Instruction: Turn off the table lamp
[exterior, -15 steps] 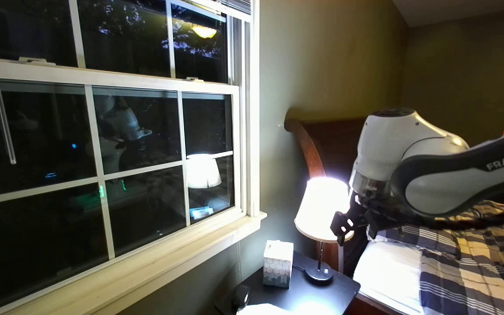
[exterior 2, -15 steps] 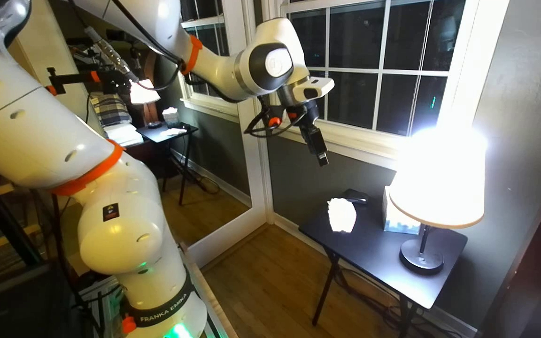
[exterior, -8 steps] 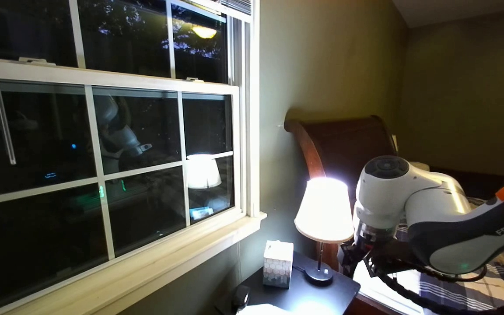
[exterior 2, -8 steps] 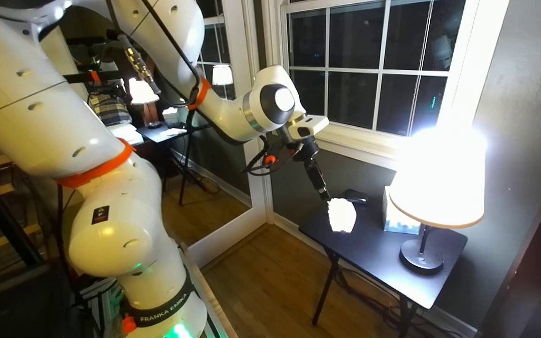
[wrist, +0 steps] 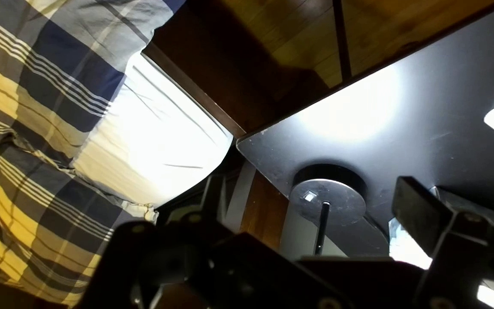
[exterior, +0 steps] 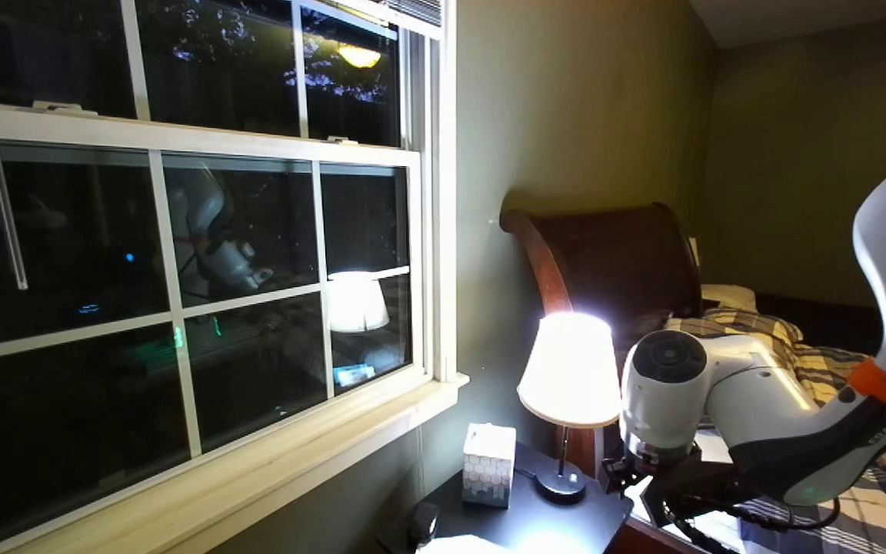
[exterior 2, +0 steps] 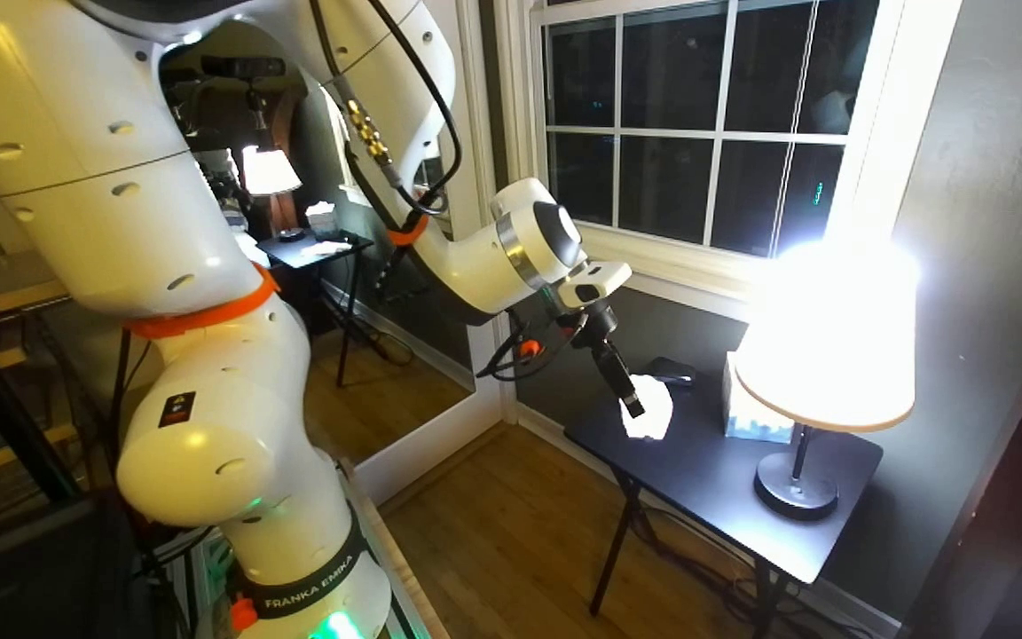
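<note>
The table lamp shows lit in both exterior views, with a bright cream tapered shade [exterior: 570, 371] [exterior 2: 830, 346], a thin dark stem and a round dark base [exterior 2: 797, 484]. In the wrist view the lamp's base [wrist: 337, 208] shows between the fingers, with a small pale square switch [wrist: 310, 196] on its top; the shade is out of view there. My gripper [wrist: 317, 198] is open and empty, its fingers wide apart. It hangs tilted downward beside the lamp, apart from it, below the shade's rim in an exterior view [exterior: 614, 475]. It also shows in an exterior view [exterior 2: 634, 408].
The lamp stands on a small black table [exterior 2: 697, 475]. A patterned tissue box [exterior: 489, 465] stands beside it. A white object [exterior 2: 658, 414] and a dark device [exterior 2: 672, 367] lie at the table's other end. A bed [wrist: 58, 77] adjoins the table; a window sill [exterior: 381, 415] runs behind.
The arm has come down, and my gripper has dropped from beside the shade to just below the height of its rim. The lamp has not moved and stays lit.
</note>
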Robot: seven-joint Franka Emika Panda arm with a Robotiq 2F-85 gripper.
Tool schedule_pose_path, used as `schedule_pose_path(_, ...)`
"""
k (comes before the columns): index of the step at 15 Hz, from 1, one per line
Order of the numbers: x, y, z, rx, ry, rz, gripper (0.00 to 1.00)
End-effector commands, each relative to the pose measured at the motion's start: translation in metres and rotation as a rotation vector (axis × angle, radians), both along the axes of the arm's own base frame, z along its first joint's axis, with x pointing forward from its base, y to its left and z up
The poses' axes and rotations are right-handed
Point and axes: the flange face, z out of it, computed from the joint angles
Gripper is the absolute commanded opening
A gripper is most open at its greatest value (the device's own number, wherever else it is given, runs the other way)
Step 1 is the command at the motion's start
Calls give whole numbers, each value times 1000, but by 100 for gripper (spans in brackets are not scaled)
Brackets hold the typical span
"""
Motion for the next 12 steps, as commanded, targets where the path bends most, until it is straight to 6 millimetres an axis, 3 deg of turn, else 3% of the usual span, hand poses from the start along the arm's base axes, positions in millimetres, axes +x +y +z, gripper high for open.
schedule_pose_path(1, 2, -2, -4, 1, 6, 0, 100)
schedule_pose_path(6, 8, -3, -7, 5, 10, 2, 100)
schedule_pose_path(12, 41, 19, -47, 72, -28, -42, 100)
